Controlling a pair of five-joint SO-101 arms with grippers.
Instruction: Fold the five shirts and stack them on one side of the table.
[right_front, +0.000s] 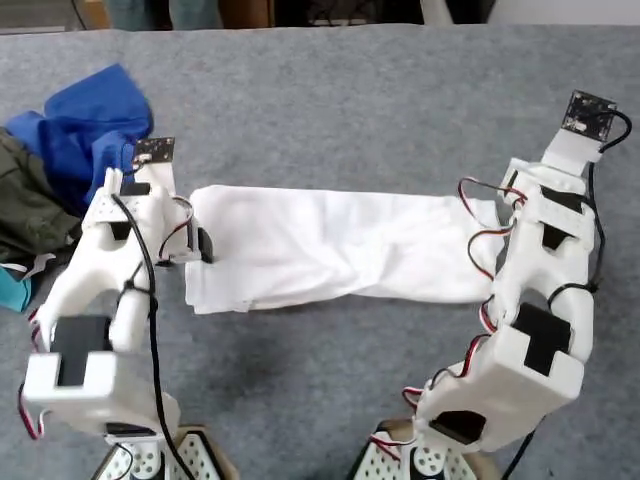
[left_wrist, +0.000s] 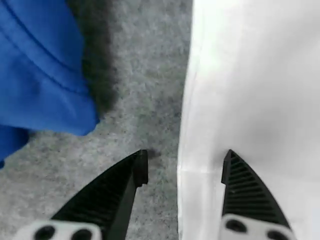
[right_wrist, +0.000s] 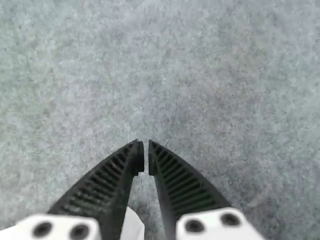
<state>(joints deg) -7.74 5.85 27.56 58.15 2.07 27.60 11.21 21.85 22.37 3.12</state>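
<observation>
Grey table (right_front: 330, 90). White shirt (right_front: 330, 245): folded to a long strip across the middle, between both arms. Blue shirt (right_front: 85, 125) and dark green garment (right_front: 25, 215): heaped at far left edge, touching. Left gripper (left_wrist: 186, 157): jaws wide, straddling white shirt's end hem. Right gripper (right_wrist: 146, 150): jaws closed tip to tip, above bare table.

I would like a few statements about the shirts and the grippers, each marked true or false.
1. The white shirt lies stretched between the two arms. True.
2. The left gripper is shut. False: the left gripper is open, astride the white shirt's edge.
3. The blue shirt lies on the white shirt. False: the blue shirt lies apart, with bare table between them.
4. The right gripper is shut. True.
</observation>
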